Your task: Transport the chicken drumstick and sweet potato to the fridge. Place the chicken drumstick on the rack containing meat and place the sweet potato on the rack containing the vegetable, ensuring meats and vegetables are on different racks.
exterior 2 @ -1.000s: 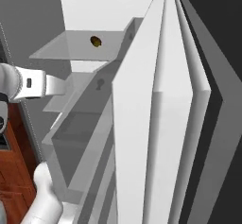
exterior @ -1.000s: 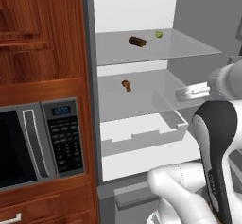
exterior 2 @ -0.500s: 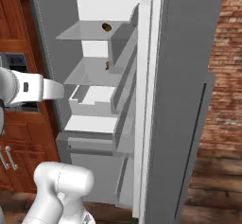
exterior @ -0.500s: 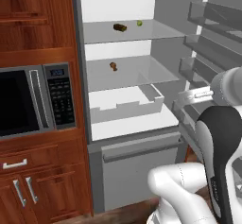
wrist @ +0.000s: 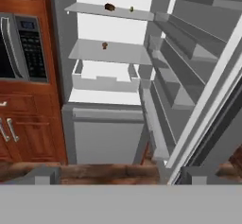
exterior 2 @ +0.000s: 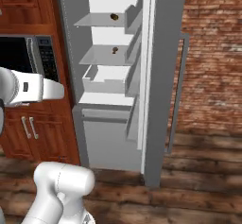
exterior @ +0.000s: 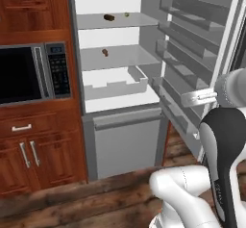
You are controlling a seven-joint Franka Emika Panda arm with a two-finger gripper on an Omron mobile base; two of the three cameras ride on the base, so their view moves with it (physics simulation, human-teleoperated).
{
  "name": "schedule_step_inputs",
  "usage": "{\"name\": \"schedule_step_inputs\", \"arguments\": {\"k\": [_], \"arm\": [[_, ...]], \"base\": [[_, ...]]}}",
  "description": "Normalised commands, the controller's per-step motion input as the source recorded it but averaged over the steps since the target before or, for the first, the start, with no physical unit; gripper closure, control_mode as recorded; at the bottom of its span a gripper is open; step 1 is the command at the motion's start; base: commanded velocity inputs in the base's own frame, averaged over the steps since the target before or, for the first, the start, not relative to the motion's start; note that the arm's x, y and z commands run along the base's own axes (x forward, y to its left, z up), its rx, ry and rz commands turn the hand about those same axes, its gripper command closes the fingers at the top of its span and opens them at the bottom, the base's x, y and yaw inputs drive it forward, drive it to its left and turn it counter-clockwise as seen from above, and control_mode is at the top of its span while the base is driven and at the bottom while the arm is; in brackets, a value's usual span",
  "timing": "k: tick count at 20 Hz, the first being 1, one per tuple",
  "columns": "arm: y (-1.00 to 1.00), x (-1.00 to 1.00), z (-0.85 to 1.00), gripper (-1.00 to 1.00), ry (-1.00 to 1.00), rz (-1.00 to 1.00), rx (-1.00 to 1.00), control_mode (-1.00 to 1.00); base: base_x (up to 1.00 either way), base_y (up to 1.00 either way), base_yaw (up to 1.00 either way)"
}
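Kitchen: fridge (exterior: 120, 121) open | sweet potato (exterior: 109, 17) beside vegetable (exterior: 126, 14) | gripper (wrist: 118, 178) wide, empty

The fridge (exterior: 120, 126) stands open; the sweet potato (exterior: 109, 17) lies beside the green vegetable (exterior: 126, 15) on the top rack, a drumstick (exterior: 105, 52) below.

The arm (exterior: 226, 140) is built of smooth, glossy white shells with rounded, bulbous links. One upright link carries a broad black panel down its face, edged in white, with a faint line of small grey lettering low on the dark part. A light grey cylindrical joint cap sits at its top, and a short pale bracket with small dark marks juts from it. In the right base view a white tubular forearm (exterior 2: 33, 88) bears a small dark rectangular mark on its side, and a fat white elbow shell (exterior 2: 64, 185) sits below.
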Motion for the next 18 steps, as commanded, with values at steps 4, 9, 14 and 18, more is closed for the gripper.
{"name": "schedule_step_inputs", "arguments": {"k": [4, 9, 14, 18], "arm": [[0.0, 0.0, 0.0, -1.0, 0.0, 0.0, 0.0, 1.0], [0.0, 0.0, 0.0, -1.0, 0.0, 0.0, 0.0, 1.0], [0.0, 0.0, 0.0, -1.0, 0.0, 0.0, 0.0, 1.0], [0.0, 0.0, 0.0, -1.0, 0.0, 0.0, 0.0, 1.0]], "base": [[-1.0, 0.0, 0.0], [-1.0, -0.33, 0.05], [-1.0, -0.66, 0.58], [-0.79, -0.42, 0.86]]}}
